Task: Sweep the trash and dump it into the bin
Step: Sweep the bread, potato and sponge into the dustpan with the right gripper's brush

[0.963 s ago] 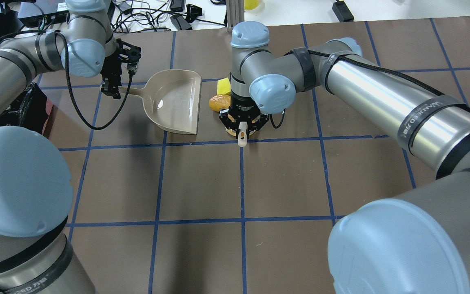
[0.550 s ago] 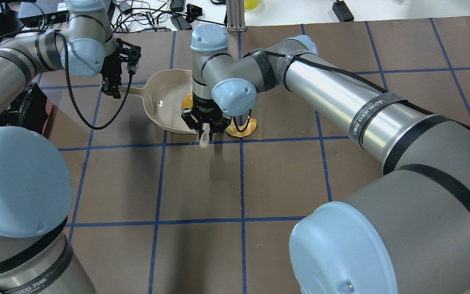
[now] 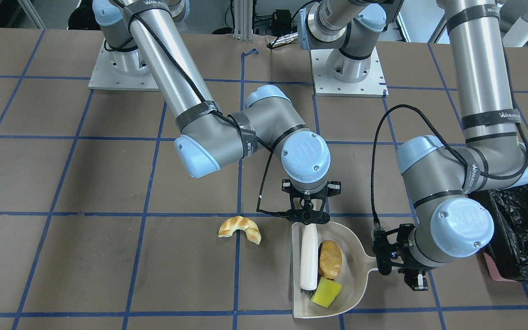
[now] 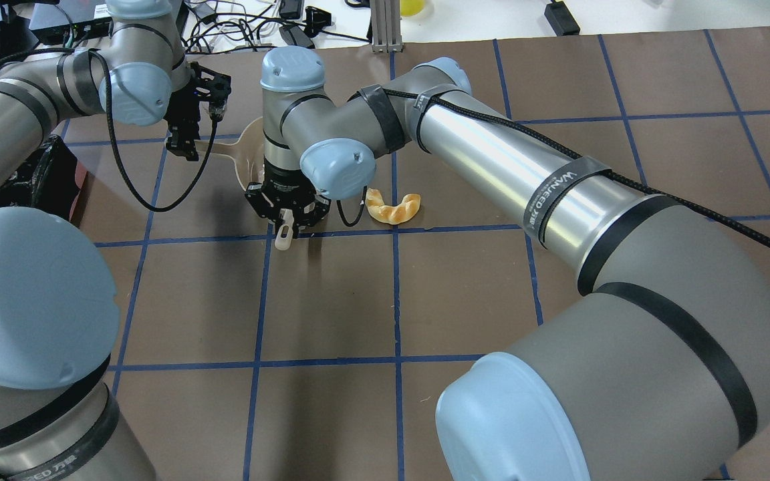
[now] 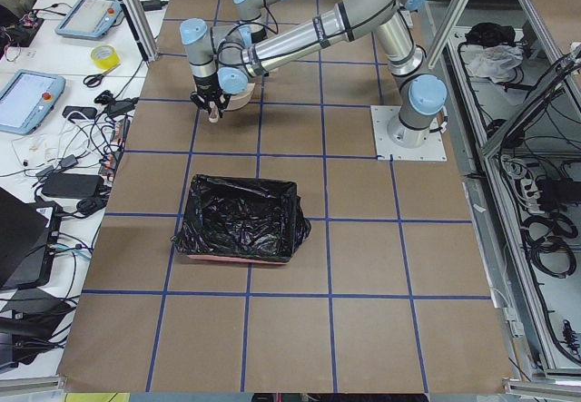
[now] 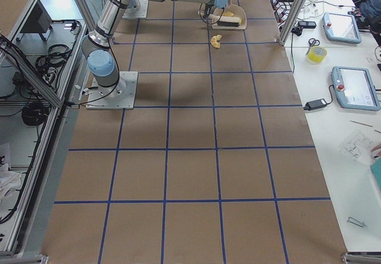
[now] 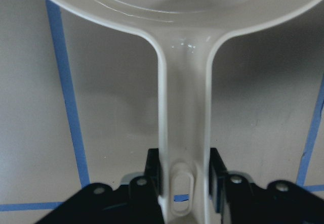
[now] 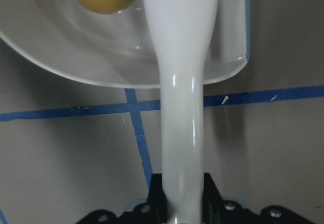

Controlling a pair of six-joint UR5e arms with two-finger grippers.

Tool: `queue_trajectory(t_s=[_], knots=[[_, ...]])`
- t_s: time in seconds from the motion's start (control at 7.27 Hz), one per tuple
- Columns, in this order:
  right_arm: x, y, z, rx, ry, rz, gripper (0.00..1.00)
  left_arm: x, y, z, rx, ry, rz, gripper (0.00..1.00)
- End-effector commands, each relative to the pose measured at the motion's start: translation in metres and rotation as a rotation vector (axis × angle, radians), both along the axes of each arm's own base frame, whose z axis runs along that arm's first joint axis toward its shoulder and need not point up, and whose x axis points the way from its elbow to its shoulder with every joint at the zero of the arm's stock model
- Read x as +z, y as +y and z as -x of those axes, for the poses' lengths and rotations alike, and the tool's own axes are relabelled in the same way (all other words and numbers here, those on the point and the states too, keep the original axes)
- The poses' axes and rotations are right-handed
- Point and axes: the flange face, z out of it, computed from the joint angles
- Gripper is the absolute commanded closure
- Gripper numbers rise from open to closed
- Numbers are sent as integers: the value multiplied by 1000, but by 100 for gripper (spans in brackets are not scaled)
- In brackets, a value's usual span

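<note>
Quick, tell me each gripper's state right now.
Left gripper: closed on the dustpan handle.
Right gripper: closed on the brush handle.

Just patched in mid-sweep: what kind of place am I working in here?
Most likely a robotics lab workcell, not a home: the table carries a blue tape grid, a teach pendant and loose cables lie on the side bench, and a bolted metal base plate sits on the tabletop.
</note>
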Motion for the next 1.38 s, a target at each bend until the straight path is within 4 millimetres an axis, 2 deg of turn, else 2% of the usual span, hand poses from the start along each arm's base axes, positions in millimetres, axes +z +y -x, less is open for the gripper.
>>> queue_trajectory(t_s=[0.0, 0.14, 0.41, 0.55, 0.69, 0.83, 0.96, 1.1, 1.24], knots=[[6, 3, 1, 1, 36, 2, 100, 0, 0, 0, 0, 1, -1, 92], [12, 3, 11, -9, 57, -25, 100, 0, 0, 0, 0, 3, -1, 92], [40, 19, 27, -18, 95, -72, 100, -1, 2, 2, 0, 4, -3, 92], [55, 24, 46, -39, 103, -91, 100, 0, 2, 3, 2, 3, -3, 92], [71, 25, 80, -95, 117, -116, 100, 0, 3, 3, 2, 3, -7, 92], [78, 29, 120, -152, 129, -150, 100, 0, 4, 5, 10, 3, -9, 92], [66, 48, 146, -177, 146, -182, 100, 2, 3, 18, 0, 0, -3, 92], [51, 68, 161, -205, 204, -205, 100, 0, 4, 25, 5, -5, -3, 92], [46, 74, 165, -286, 251, -203, 100, 0, 4, 26, 10, -5, -2, 92]])
